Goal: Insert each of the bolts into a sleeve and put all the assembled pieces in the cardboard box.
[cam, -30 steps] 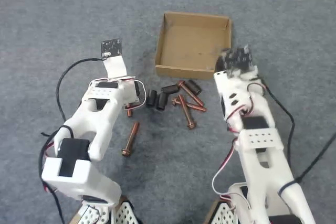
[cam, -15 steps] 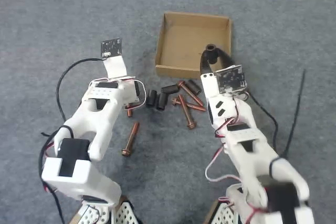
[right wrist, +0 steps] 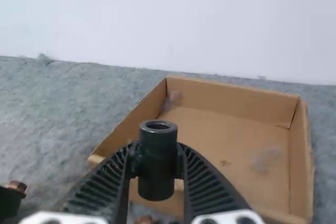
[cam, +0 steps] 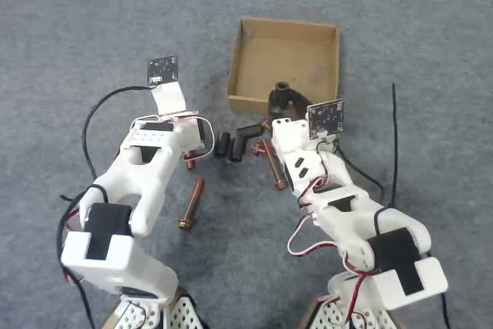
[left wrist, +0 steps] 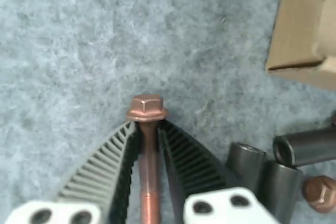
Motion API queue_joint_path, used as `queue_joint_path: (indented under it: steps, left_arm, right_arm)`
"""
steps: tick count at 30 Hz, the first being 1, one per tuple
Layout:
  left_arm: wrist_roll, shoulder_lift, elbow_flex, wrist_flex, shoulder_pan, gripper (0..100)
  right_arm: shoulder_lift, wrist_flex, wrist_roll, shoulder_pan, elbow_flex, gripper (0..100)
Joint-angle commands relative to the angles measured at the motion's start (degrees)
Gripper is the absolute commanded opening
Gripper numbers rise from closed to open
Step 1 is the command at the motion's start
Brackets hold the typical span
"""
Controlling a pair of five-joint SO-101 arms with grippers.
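Observation:
My left gripper (left wrist: 148, 129) is shut on a copper bolt (left wrist: 147, 109), hex head poking out past the fingertips, low over the carpet. In the high view that gripper (cam: 190, 159) is left of the parts pile. My right gripper (right wrist: 156, 169) is shut on a black sleeve (right wrist: 157, 156), held upright with its bore facing up. It hovers in front of the cardboard box (right wrist: 231, 95). From above, the sleeve (cam: 283, 92) is over the front wall of the box (cam: 246, 102). Three loose sleeves (cam: 223, 144) lie between the arms.
One loose bolt (cam: 191, 203) lies by the left arm and another (cam: 275, 166) against the right arm. Black sleeves (left wrist: 247, 161) and a bolt head (left wrist: 320, 192) lie close beside my left gripper. A box corner (left wrist: 307, 19) is beyond them. Grey carpet covers the table.
The right arm has swung left with the sleeve, from the box's front right corner to the middle of its front wall. The left arm and its bolt have not moved.

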Motion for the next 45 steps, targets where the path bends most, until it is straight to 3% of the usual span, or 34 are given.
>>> queue_joint_path:
  steps: [1, 10, 21, 27, 37, 45]
  left_arm:
    - [-0.53, -4.22, -0.31, -1.67, -0.35, 1]
    - [-0.53, -4.22, -0.31, -1.58, -0.35, 1]
    - [-0.44, -4.22, -0.31, -1.41, -0.35, 1]
    - [-0.44, -4.22, -0.31, -1.49, -0.26, 1]
    - [-0.44, -4.22, -0.31, -1.58, -0.26, 1]
    - [-0.44, -4.22, -0.31, -1.41, -0.26, 1]
  right_arm:
    - [-1.19, -2.07, -0.70, -1.45, 1.76, 0.6]
    - [-0.66, -16.57, 1.23, -1.80, 12.04, 0.6]
    - [-0.22, -17.36, 2.73, 1.63, 9.58, 0.6]
    - [7.34, -18.33, 2.81, 2.24, 2.64, 0.6]
    - [21.49, -33.36, 2.99, 3.47, -3.16, 0.6]
    - [22.29, -45.58, 3.43, 0.84, 8.62, 0.6]
